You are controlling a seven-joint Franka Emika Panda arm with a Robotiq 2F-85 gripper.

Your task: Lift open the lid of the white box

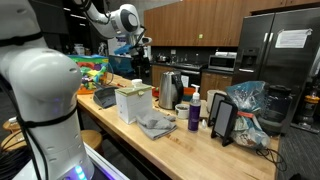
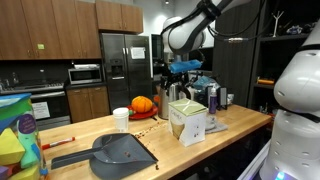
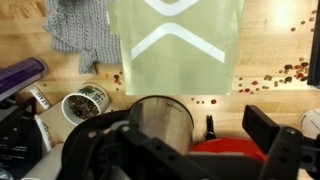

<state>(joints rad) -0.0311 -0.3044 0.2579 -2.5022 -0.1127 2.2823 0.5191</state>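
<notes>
The white box point(image 1: 132, 104) point(image 2: 188, 124) stands on the wooden counter in both exterior views. Its lid point(image 1: 133, 89) point(image 2: 186, 104) lies flat on top. In the wrist view the lid point(image 3: 180, 38) fills the upper middle, pale with a white chevron mark. My gripper point(image 1: 138, 47) point(image 2: 183, 69) hangs high in the air, well above and behind the box, touching nothing. In the wrist view the gripper point(image 3: 185, 140) is open, one dark finger point(image 3: 268, 130) showing at the right, and nothing is held between the fingers.
A steel kettle point(image 1: 170, 90) point(image 3: 160, 122) stands beside the box, under the gripper. A grey cloth point(image 1: 155, 125) point(image 3: 80, 25), a purple bottle point(image 1: 194, 117), a dark dustpan point(image 2: 120, 152), a cup point(image 2: 121, 119) and an orange pumpkin point(image 2: 143, 104) share the counter.
</notes>
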